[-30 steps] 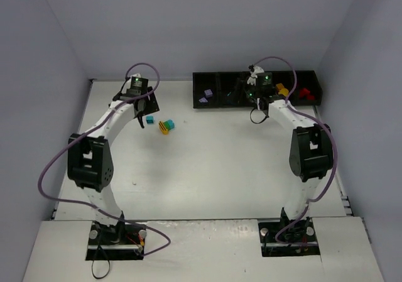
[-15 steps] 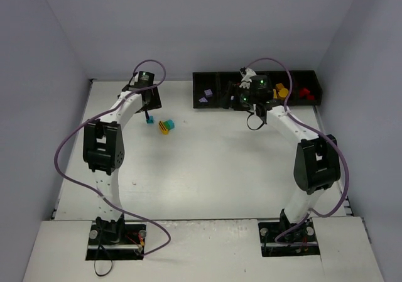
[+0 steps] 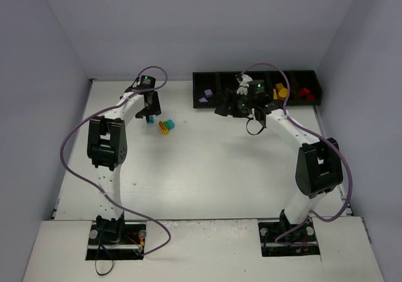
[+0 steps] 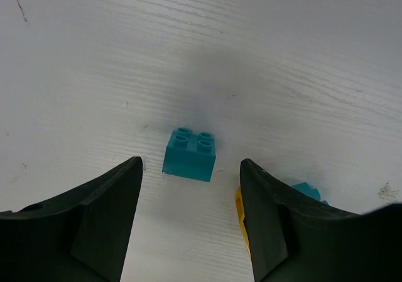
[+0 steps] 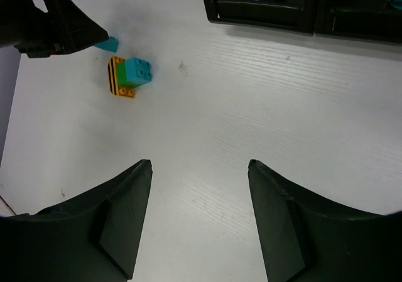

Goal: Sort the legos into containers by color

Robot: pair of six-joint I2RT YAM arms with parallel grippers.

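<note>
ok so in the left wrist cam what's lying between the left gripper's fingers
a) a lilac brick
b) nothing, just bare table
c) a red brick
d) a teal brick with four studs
d: the left wrist view shows a teal four-stud brick lying on the white table, framed by the open fingers of the left gripper, with neither finger touching it.

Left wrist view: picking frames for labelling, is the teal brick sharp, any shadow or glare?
Left wrist view: teal brick sharp, studs distinct; a soft grey shadow on the table beyond it; no glare. Right wrist view: fingers dark.
</note>
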